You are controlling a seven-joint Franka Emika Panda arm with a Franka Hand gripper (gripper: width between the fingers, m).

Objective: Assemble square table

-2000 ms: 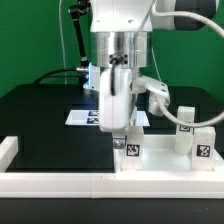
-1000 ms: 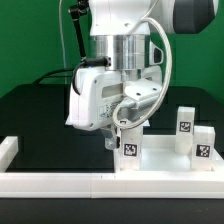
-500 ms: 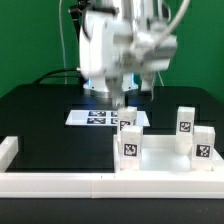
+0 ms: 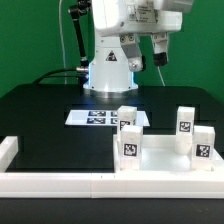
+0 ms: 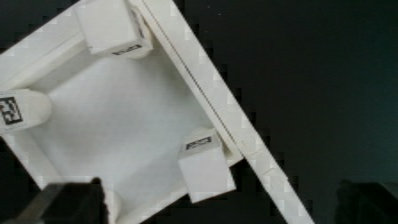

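Square table tabletop (image 4: 160,160) sits at about five o'clock in the exterior view, pressed against the white border rail (image 4: 60,181). Four tagged legs stand upright on it: two near the middle (image 4: 128,135) and two at three o'clock (image 4: 192,135). The gripper (image 4: 160,52), low over the front leg moments ago, has now lifted clear to one o'clock and holds nothing; its jaws stand wide open. That leg looks seated, so this step appears finished. The marker board (image 4: 95,117) lies behind.
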